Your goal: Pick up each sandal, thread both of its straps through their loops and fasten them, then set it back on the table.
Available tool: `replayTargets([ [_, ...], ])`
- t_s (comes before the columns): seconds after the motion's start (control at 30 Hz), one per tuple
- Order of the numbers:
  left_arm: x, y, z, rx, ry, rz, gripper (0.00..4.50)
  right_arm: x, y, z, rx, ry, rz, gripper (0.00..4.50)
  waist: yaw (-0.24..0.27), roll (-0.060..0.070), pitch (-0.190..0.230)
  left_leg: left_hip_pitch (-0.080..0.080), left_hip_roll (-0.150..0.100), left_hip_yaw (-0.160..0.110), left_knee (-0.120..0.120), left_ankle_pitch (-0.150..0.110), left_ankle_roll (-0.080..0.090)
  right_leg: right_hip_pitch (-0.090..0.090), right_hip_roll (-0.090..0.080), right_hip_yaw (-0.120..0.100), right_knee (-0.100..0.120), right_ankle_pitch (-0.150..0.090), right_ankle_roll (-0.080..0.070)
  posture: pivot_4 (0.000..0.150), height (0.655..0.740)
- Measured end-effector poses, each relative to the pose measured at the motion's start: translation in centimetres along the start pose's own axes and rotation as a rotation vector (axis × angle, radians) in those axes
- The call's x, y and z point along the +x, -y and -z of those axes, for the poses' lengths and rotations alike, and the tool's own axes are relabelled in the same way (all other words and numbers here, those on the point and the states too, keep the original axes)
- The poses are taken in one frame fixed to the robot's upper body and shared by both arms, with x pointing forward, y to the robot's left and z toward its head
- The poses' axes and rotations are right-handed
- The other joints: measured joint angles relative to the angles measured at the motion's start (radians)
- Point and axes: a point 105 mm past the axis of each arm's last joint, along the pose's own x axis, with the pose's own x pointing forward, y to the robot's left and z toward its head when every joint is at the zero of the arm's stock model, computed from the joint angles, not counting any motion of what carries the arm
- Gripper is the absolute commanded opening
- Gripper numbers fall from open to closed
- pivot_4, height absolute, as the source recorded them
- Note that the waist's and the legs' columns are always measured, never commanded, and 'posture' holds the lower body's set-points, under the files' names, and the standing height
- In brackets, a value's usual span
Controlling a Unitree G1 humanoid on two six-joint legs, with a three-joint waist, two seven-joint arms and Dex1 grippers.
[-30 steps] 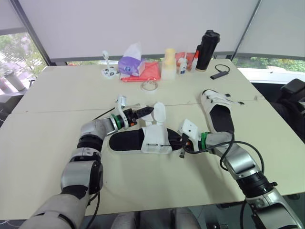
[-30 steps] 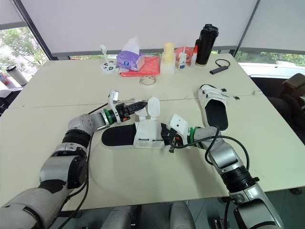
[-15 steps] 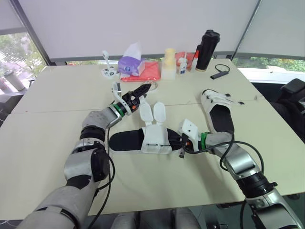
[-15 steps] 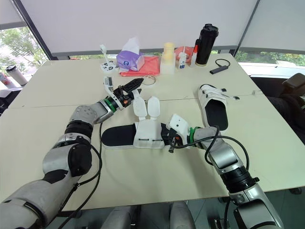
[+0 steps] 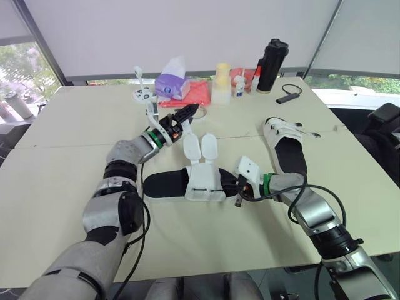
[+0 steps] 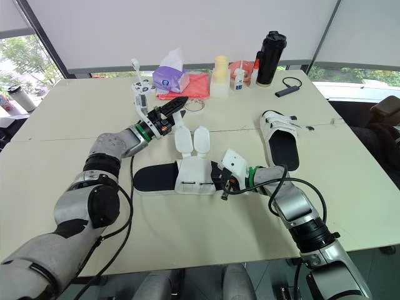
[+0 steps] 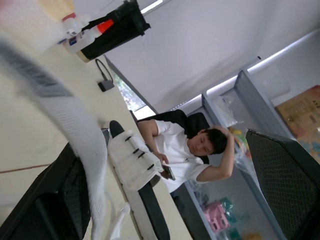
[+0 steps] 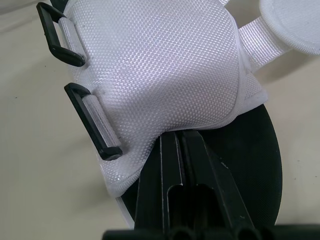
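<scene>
The near sandal [image 5: 187,186], black sole with a white upper, lies flat in the middle of the table. Its two white straps [image 5: 190,147] [image 5: 209,147] stand up unfastened, and its black loops [image 8: 92,122] hang free on the other side. My left gripper [image 5: 186,115] hovers open above and behind the straps, with one strap's end caught against a finger. At the sandal's toe end my right gripper [image 5: 239,189] is shut, its fingers [image 8: 172,165] pressed together with the tips under the edge of the white upper. The second sandal [image 5: 287,147] lies to the right.
Along the back stand a tape ring [image 5: 195,112], a purple tissue pack [image 5: 172,84] on a red cloth [image 5: 197,94], a pale cup [image 5: 221,81], a black bottle [image 5: 272,65] and a small black device [image 5: 287,97]. A person [image 7: 190,150] sits beyond the table.
My left gripper has drawn up the strap it was at and risen back toward the tape ring. That strap now stands upright beside the other. The right arm and the sandal have not moved.
</scene>
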Motion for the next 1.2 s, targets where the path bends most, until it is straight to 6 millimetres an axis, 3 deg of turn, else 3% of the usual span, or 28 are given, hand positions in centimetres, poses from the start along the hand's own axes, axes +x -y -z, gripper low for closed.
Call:
replayTargets([
  [0.2,0.1,0.4,-0.6,0.020,0.008,0.007,4.50,0.0,0.0,0.0,0.000,0.000,-0.001,0.05,0.000,0.000,0.000,0.000,0.000,0.000,0.000,0.000,0.000,0.000,0.000,0.000,0.000,0.000,0.000,0.150,0.7296],
  [0.23,0.1,0.4,-0.6,0.024,0.010,0.004,4.25,0.0,0.0,0.0,0.000,0.000,-0.001,0.01,0.000,0.000,0.000,0.000,0.000,0.000,-0.001,0.000,0.000,0.000,0.000,0.000,0.000,0.000,0.000,0.150,0.7296],
  [0.33,0.1,0.3,-0.7,0.046,0.007,-0.008,3.20,0.0,0.0,0.0,-0.001,0.000,-0.001,0.00,0.000,0.000,0.000,0.000,0.000,0.000,-0.001,0.000,0.000,0.000,0.000,0.000,0.000,0.000,0.000,0.150,0.7296],
  [0.53,0.0,1.0,-1.2,0.087,0.001,0.018,0.06,0.0,0.0,0.0,-0.001,0.000,-0.002,0.00,0.000,0.000,0.000,0.000,0.000,0.000,-0.001,0.000,0.000,0.000,0.000,0.000,-0.001,0.000,0.000,0.150,0.7296],
  [0.73,-0.5,2.2,-0.3,0.199,-0.073,0.090,0.02,0.0,0.0,0.0,-0.002,0.000,-0.002,0.00,0.000,0.000,0.000,0.000,0.000,0.000,-0.002,0.000,0.000,0.000,0.000,0.000,-0.001,0.000,0.000,0.150,0.7296],
  [0.9,-1.9,5.5,3.4,0.476,-0.275,0.303,0.02,0.1,0.0,-0.1,-0.008,-0.002,-0.005,0.00,-0.001,0.000,0.000,0.000,0.001,0.001,-0.003,0.000,0.000,-0.001,0.000,0.001,-0.001,0.000,-0.001,0.150,0.7296],
  [1.03,-5.7,7.9,8.5,0.738,-0.525,0.543,0.02,0.2,-0.1,-0.2,-0.014,-0.004,-0.009,0.00,-0.001,0.001,-0.001,0.001,0.004,0.001,-0.005,-0.001,-0.001,-0.002,0.000,0.004,-0.002,-0.003,-0.007,0.150,0.7296],
  [1.1,-8.2,7.1,11.0,0.806,-0.679,0.591,0.02,0.2,-0.1,-0.1,-0.015,-0.005,-0.008,0.00,0.002,0.002,-0.001,0.001,0.007,0.003,-0.005,-0.001,-0.002,-0.002,0.002,0.004,-0.004,-0.004,-0.010,0.150,0.7296],
  [1.2,-10.2,5.9,12.8,0.855,-0.780,0.614,0.02,0.2,-0.1,-0.1,-0.019,-0.010,-0.006,0.00,0.007,0.002,-0.001,0.000,0.014,0.003,-0.005,-0.002,-0.003,0.000,0.007,0.003,-0.013,0.000,-0.017,0.150,0.7296],
])
